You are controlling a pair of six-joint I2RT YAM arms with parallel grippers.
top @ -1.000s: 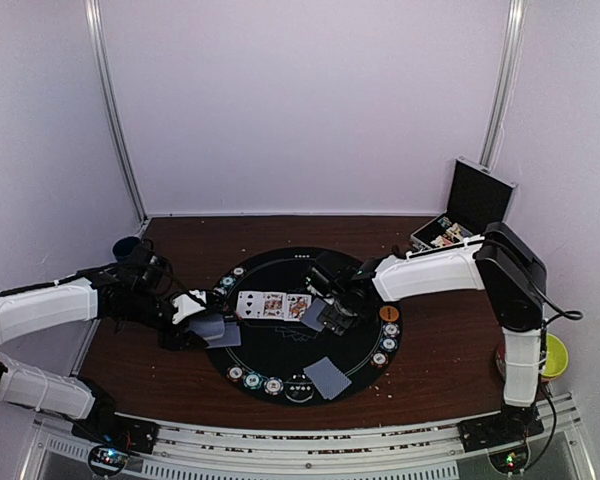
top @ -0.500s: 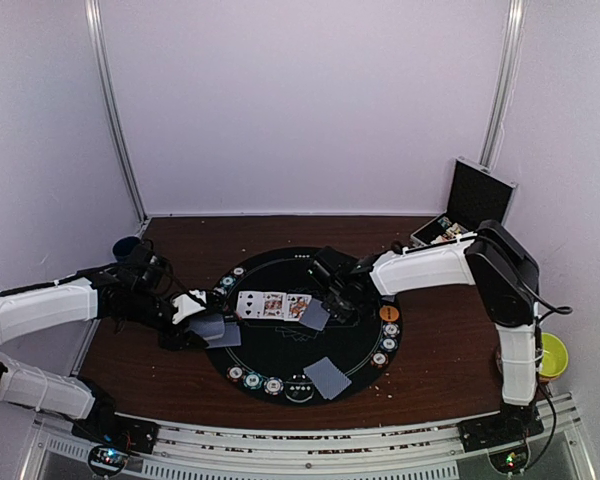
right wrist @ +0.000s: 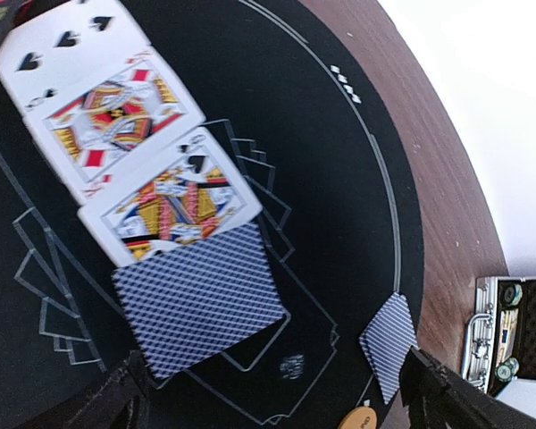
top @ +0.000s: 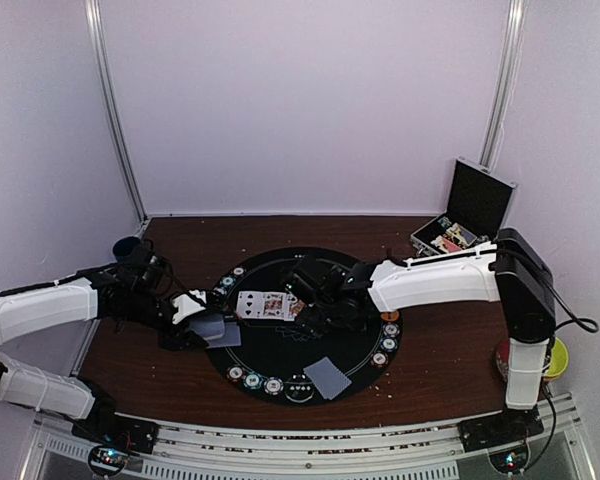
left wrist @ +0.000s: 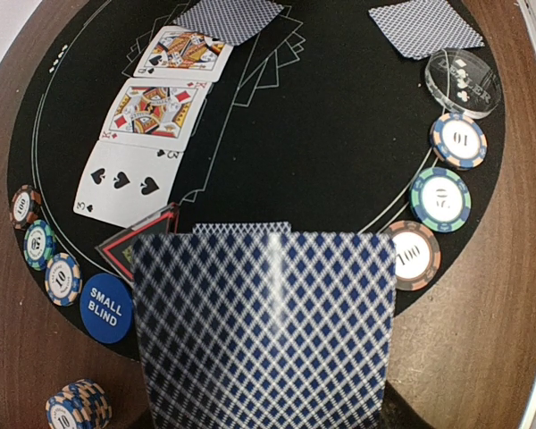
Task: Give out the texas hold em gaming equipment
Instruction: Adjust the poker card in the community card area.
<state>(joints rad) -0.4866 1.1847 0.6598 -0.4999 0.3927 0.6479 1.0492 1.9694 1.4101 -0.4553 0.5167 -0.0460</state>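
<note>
Pale lilac-white walls [top: 310, 100] fill the upper half of the top view, evenly lit. Two slim metal uprights [top: 115, 120] mark the back corners. Below, a dark brown wooden desk [top: 435, 360] ends at a ribbed aluminium rail [top: 310, 455] along the bottom edge.

glossy card [left wrist: 263, 331], matt black mat [left wrist: 339, 161], smooth wood-grain table [left wrist: 491, 340], clear shiny plastic dealer puck [left wrist: 463, 80].

You see the left end effector [top: 195, 322] gripping a blue-and-white-backed card [top: 220, 331] at the black mat [top: 280, 352] edge; the right end effector [top: 315, 305], jaws spread, hovers beside the face-up cards [top: 265, 305].
</note>
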